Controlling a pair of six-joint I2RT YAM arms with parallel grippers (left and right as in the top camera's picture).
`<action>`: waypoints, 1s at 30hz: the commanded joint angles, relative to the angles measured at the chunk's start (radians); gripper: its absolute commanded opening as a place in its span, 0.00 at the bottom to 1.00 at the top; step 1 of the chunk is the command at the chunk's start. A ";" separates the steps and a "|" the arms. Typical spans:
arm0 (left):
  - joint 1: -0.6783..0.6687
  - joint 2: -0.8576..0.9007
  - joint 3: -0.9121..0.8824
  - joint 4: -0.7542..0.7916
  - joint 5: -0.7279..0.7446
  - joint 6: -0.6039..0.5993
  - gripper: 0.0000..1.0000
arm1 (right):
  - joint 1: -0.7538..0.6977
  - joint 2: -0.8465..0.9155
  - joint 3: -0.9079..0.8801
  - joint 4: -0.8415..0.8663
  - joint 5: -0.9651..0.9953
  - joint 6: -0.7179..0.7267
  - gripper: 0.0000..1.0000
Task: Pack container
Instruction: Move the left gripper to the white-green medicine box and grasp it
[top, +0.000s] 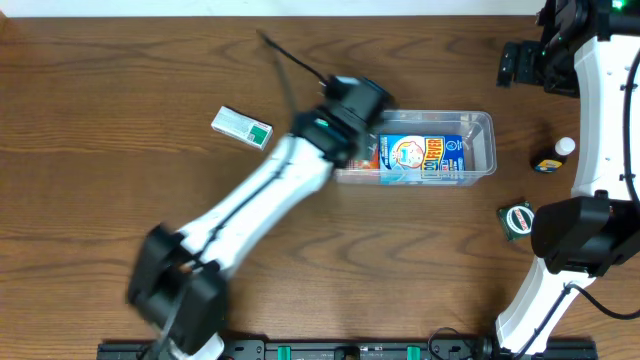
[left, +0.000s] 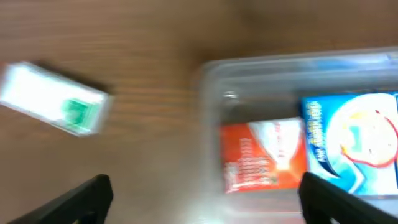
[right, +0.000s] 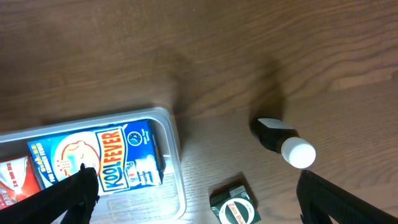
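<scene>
Reaching from the near-left corner of the desk (top: 120, 80), the left arm (top: 270, 190) ends over the left end of the container (top: 487, 122), which sits right of centre. Inside it lie a blue carton (top: 425, 160) and, at its left, an orange box (top: 371, 151). A white-and-green box (top: 242, 126) lies apart to the left; a small dark bottle (top: 553, 158) and a green tin (top: 517, 220) lie to the right, near the right arm (top: 590, 110).

The left wrist view is blurred. The left jaws stand wide open, dark fingers (left: 81, 199) at the lower corners, above the container's end wall and the orange box.

In the right wrist view the right jaws are spread wide too, fingers (right: 68, 196) low in the picture. The container's corner, bottle and tin lie below.
</scene>
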 joint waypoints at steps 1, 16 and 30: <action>0.124 -0.122 0.028 -0.068 -0.025 -0.002 0.98 | -0.002 -0.003 0.010 0.000 0.006 0.018 0.99; 0.489 -0.190 0.024 -0.137 -0.022 -0.003 0.98 | -0.002 -0.003 0.010 0.000 0.006 0.018 0.99; 0.552 -0.089 0.021 -0.040 -0.022 -0.170 0.98 | -0.002 -0.003 0.010 0.000 0.006 0.018 0.99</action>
